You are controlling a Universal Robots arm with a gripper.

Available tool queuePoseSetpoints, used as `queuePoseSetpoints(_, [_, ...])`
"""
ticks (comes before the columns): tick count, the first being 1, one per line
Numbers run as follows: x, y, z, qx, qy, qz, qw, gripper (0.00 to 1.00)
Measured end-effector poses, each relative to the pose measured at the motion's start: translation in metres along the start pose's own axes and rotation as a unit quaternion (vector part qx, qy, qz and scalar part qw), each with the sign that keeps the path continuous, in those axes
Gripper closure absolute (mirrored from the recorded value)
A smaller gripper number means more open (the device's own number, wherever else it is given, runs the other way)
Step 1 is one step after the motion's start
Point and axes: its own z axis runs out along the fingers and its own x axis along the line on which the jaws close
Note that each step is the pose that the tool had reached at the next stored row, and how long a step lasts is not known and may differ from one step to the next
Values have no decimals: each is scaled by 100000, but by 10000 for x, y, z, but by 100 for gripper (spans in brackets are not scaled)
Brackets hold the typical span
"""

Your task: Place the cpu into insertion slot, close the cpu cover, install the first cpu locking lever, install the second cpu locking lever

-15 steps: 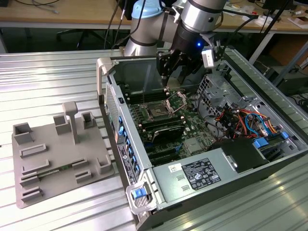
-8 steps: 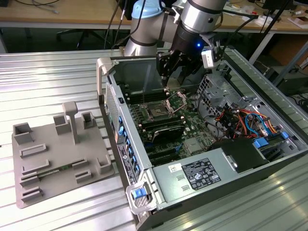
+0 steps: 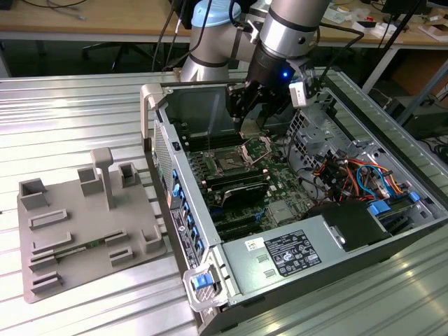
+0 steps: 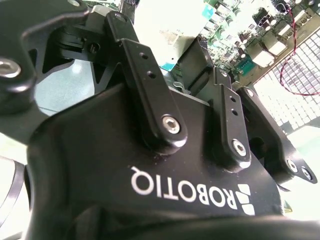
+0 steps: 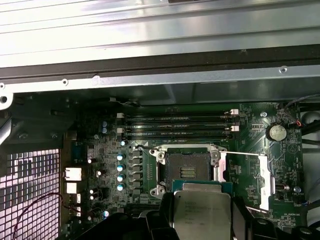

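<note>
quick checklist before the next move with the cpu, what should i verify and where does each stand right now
1. Grip on the cpu: ok. The end effector is clamped on two opposite edges.
2. Insertion slot free: ok. The dark recess is bare.
3. cpu cover out of the way: ok. It appears swung open to one side of the slot.
4. Locking lever released: cannot tell. One thin lever stands off the slot; the other is not clear.
5. cpu squared to the slot: ok. Their edges look parallel in the first wrist view.
6. Height above the slot: cannot tell.
</note>
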Motion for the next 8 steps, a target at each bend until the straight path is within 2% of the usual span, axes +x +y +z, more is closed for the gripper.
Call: queuePoseSetpoints(8, [6, -1, 27, 0, 0, 2, 100000, 45])
